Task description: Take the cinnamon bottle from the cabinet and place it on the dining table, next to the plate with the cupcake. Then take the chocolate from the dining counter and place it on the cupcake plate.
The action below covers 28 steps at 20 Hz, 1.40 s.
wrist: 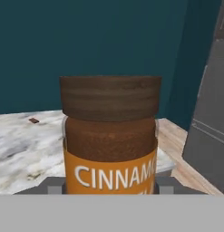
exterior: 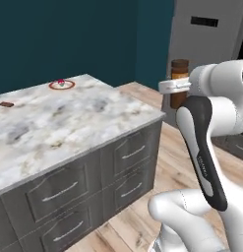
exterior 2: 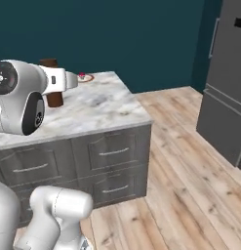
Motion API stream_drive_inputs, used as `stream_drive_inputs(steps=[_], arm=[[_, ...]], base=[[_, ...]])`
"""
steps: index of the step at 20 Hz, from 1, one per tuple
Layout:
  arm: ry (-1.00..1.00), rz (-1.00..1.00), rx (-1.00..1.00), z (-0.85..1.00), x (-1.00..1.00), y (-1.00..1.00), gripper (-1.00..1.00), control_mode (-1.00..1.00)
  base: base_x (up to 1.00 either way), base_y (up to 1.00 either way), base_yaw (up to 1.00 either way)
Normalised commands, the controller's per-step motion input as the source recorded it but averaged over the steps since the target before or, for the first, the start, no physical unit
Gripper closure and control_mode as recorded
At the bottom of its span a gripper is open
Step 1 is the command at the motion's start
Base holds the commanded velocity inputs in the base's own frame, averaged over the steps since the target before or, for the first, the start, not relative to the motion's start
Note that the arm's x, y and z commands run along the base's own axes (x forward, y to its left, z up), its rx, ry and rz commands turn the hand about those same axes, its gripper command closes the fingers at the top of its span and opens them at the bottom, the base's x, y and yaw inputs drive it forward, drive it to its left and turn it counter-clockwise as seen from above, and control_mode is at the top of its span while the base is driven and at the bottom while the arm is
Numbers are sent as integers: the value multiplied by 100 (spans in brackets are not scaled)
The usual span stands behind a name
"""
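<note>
A white robot arm holds the cinnamon bottle (wrist: 110, 136) upright in its gripper (wrist: 109, 186), whose jaws are closed around the middle of the bottle, its dark brown cap uppermost. The bottle is in the air, beside the near corner of the marble dining table (exterior: 69, 123). Far across the table, the red-rimmed plate (exterior: 62, 84) carries the cupcake (exterior: 61, 81), and the chocolate (exterior: 6, 104) lies flat, well apart from the plate.

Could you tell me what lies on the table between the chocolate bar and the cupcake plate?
Nothing: in the left base view, only bare marble of the dining table separates the chocolate from the plate.
</note>
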Motion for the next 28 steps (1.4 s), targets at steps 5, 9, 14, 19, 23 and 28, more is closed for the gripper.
stream_drive_inputs(steps=[5, 9, 14, 19, 23, 28], arm=[[0, 0, 0, 0, 0, 0, 100, 100], [0, 0, 0, 0, 0, 0, 100, 100], [0, 0, 0, 0, 0, 0, 100, 100], [0, 0, 0, 0, 0, 0, 100, 100], [0, 0, 0, 0, 0, 0, 100, 100], [0, 0, 0, 0, 0, 0, 100, 100]], base=[[37, -100, 36], [30, -100, 36], [29, -100, 37], [30, -100, 37], [41, -100, 35], [67, -100, 31]])
